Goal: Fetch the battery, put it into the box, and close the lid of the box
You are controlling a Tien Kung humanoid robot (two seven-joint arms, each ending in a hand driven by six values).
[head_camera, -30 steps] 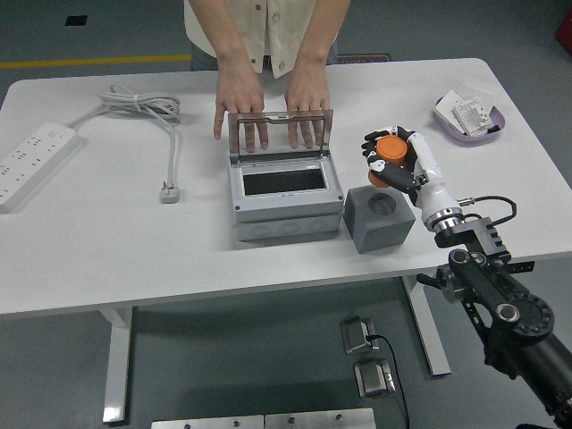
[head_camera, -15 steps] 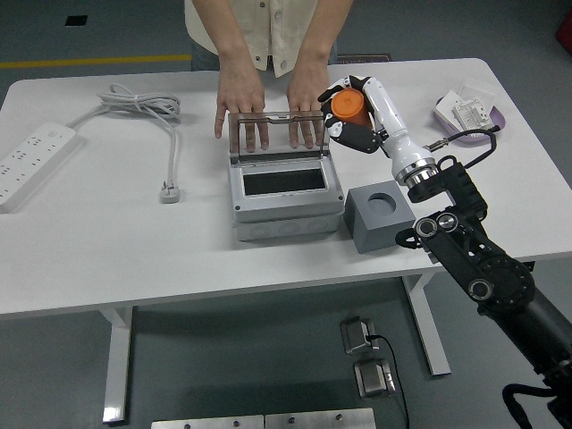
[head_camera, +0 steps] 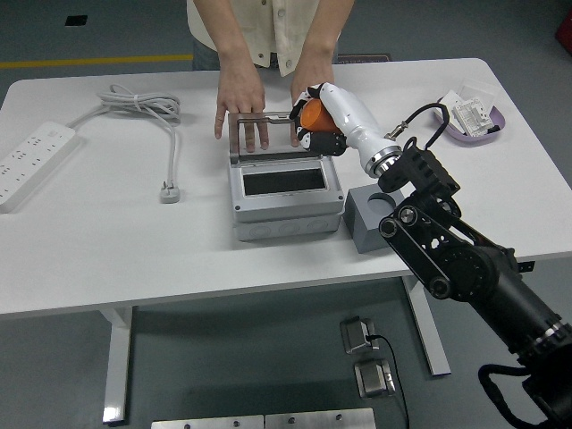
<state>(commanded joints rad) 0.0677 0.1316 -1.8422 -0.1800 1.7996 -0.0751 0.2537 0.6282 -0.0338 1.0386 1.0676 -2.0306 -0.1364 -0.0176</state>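
My right hand [head_camera: 315, 121] is shut on the orange battery [head_camera: 313, 114]. It hovers over the back right corner of the grey box [head_camera: 286, 204], just above the raised clear lid [head_camera: 277, 134]. The box stands mid-table with its dark opening [head_camera: 284, 182] facing up. A person at the far side rests both hands [head_camera: 239, 103] behind the lid. The person's other hand is partly hidden by my hand. My left arm is out of sight.
A grey foam block [head_camera: 374, 216] with a round hole sits right of the box, under my right forearm. A white power strip [head_camera: 31, 163] and its cable [head_camera: 152, 114] lie far left. A purple tray [head_camera: 472, 114] with small parts sits at the far right.
My right hand has carried the battery up and left, from above the foam block to over the box's back right corner. The person's hands have stayed behind the lid.
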